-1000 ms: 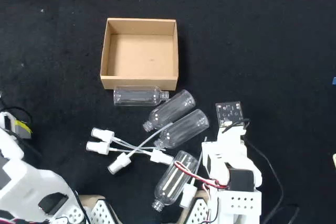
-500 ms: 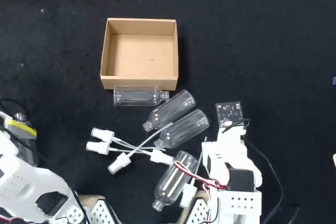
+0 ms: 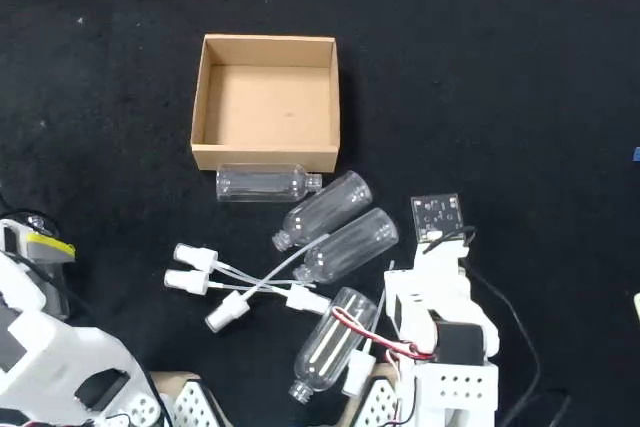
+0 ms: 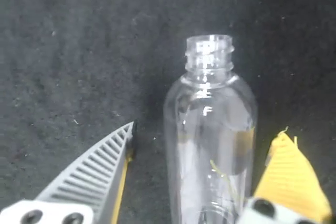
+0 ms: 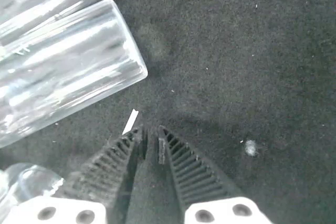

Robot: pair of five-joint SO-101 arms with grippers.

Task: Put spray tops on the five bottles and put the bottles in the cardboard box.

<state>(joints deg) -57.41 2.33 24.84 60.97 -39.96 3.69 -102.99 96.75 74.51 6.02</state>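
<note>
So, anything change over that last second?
The left gripper, with a bottle at it, edged slightly inward from the left edge of the table. The right gripper, the four lying bottles, the spray tops and the cardboard box stayed put.

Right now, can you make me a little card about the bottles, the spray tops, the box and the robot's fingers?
Cardboard box: empty
Bottles on table: four, lying down, no tops
Fifth bottle: topless, between left gripper's open fingers
Spray tops: loose beside the lying bottles
Right gripper: fingers shut, holding nothing
</note>
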